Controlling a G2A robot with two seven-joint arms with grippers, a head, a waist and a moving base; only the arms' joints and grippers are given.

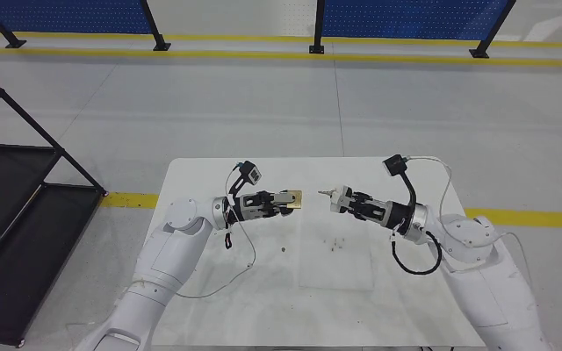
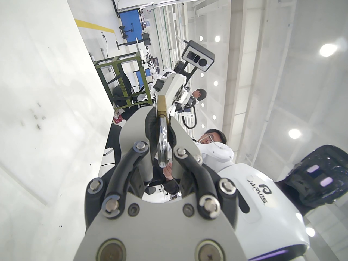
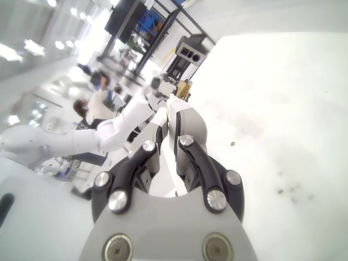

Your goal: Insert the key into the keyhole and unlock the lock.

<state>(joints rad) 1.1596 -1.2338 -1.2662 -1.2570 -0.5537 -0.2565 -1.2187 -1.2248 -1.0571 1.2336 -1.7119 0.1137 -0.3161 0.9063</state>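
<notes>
My left gripper [image 1: 288, 201] is clamped on the curved, shiny steel shackle [image 2: 162, 139] of one blocky brass lock [image 1: 298, 201], held over the matte white table [image 1: 263, 290]. My right gripper [image 1: 337, 198] pinches one small key [image 1: 327, 191]. It sticks out from between the pads, its tip near the lock but apart.

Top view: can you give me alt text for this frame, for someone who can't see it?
Above a white table, the left gripper holds a brass padlock and the right gripper holds a small key. The two face each other with a gap between key and padlock. The key is not yet inserted.
</notes>
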